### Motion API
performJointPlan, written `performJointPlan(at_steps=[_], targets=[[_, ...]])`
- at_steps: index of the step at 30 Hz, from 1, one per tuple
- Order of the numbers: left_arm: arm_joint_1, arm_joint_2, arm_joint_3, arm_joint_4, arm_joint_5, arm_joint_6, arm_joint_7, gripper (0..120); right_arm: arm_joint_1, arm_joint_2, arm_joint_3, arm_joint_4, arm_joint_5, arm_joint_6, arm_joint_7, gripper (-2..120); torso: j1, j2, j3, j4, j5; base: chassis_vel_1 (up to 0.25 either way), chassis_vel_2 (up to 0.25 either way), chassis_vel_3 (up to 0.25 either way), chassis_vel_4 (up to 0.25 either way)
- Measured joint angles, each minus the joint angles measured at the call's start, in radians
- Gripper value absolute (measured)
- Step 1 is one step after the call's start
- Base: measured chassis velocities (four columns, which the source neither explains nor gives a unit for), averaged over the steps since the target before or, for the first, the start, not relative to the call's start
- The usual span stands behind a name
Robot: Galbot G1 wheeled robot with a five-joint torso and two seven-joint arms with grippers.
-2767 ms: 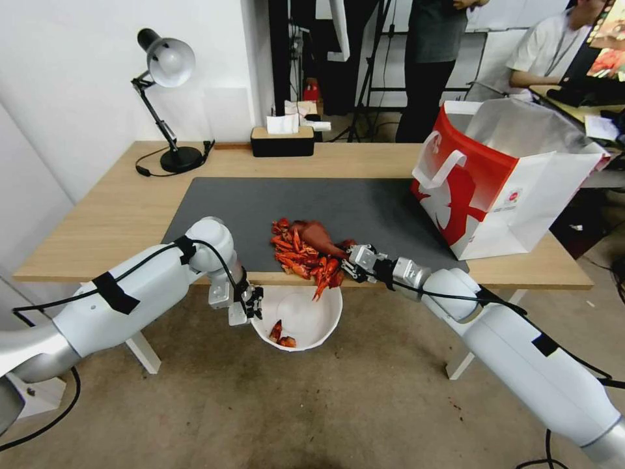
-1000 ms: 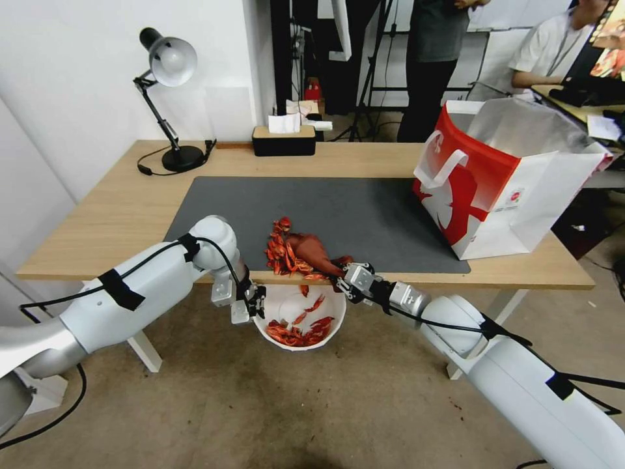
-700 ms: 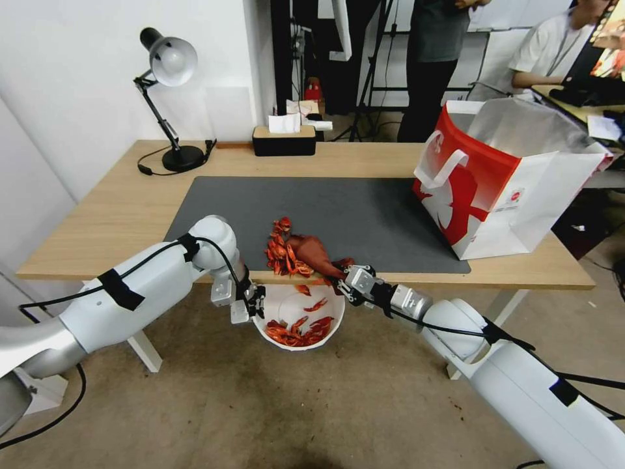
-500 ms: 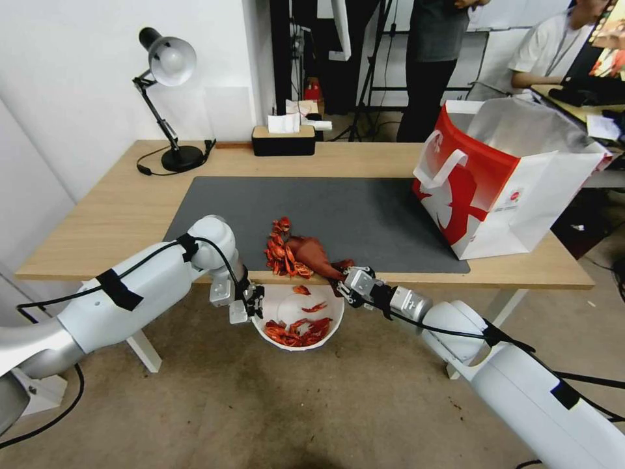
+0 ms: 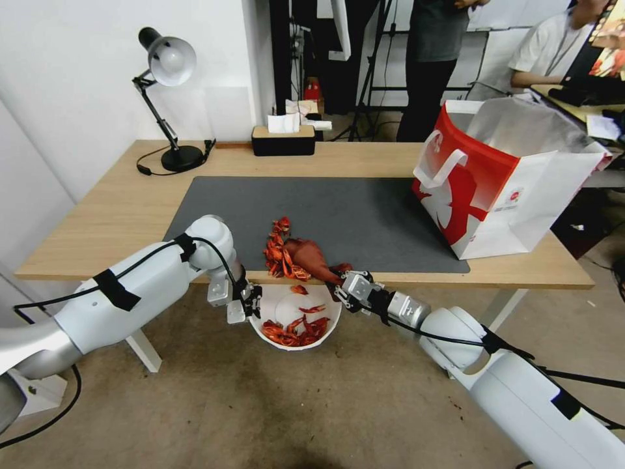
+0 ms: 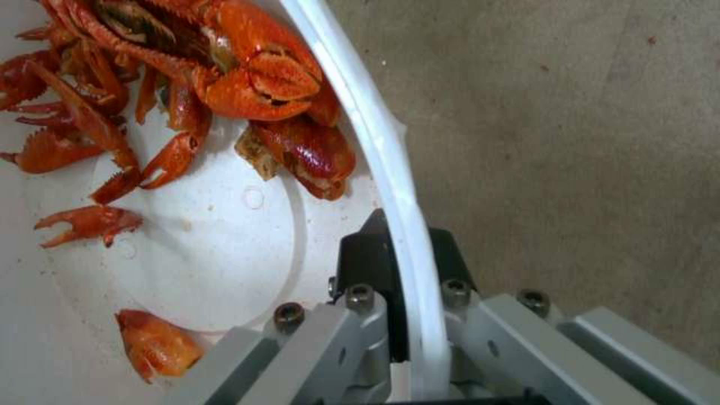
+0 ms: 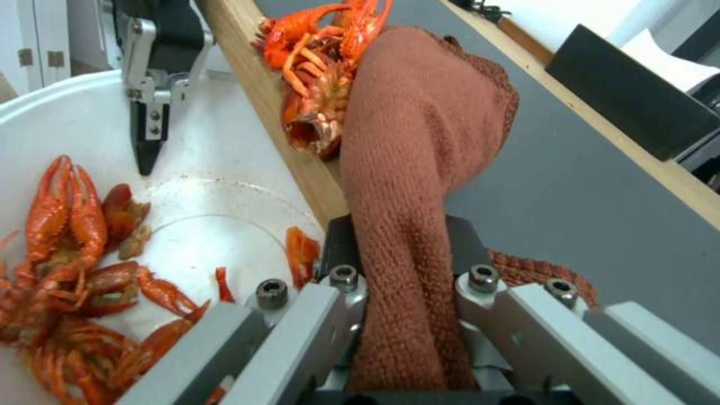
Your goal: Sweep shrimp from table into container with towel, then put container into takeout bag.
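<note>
Right tool (image 5: 344, 291), pinching the towel (image 5: 306, 258), has been drawn toward six o'clock at the desk (image 5: 117, 215) edge, so more shrimp (image 5: 278, 253) now lie in the container (image 5: 325, 332) clamped by the left tool (image 5: 250, 305).

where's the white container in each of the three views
Head view: container below the table's near edge, between both grippers.
Left wrist view: its rim pinched in the left gripper.
Right wrist view: beside the towel, under the table edge.
Shared landmark: the shrimp inside it.
</note>
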Motion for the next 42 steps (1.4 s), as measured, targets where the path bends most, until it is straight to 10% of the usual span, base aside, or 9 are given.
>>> performJointPlan(at_steps=[42], targets=[[0.016,0.048,-0.013,-0.019,0.004,-0.002,-0.004,0,-0.089,0.029,0.021,0.052,-0.044,-0.001,0.0,7,0.0,0.0,0.0,-0.0001,0.0,0.0,0.0,0.0,0.0]])
